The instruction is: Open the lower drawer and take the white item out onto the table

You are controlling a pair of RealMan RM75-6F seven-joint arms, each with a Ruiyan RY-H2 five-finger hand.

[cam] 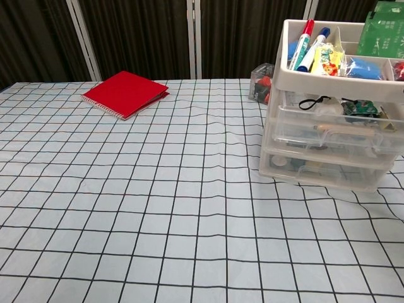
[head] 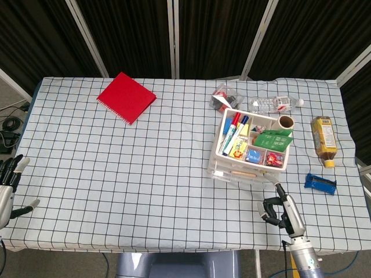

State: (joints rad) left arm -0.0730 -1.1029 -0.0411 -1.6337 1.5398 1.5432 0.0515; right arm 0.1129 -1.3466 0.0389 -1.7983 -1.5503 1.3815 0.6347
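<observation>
Far left, the left hand (head: 8, 184) rests off the table's edge, fingers spread and holding nothing. Mid-table stands the drawer unit (head: 248, 149), its lower drawer (cam: 325, 172) closed, whatever is inside too blurred to identify. Just right, the right hand (head: 280, 209) hovers with its index finger reaching out to the drawer unit and the other fingers curled in, empty.

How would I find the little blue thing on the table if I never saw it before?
Start at the white drawer box full of pens near the right side of the checkered table. Look past its right side, toward the table's edge, just below the amber drink bottle lying there. The little blue thing is a flat dark-blue packet lying by itself, the only blue item outside the box.
</observation>
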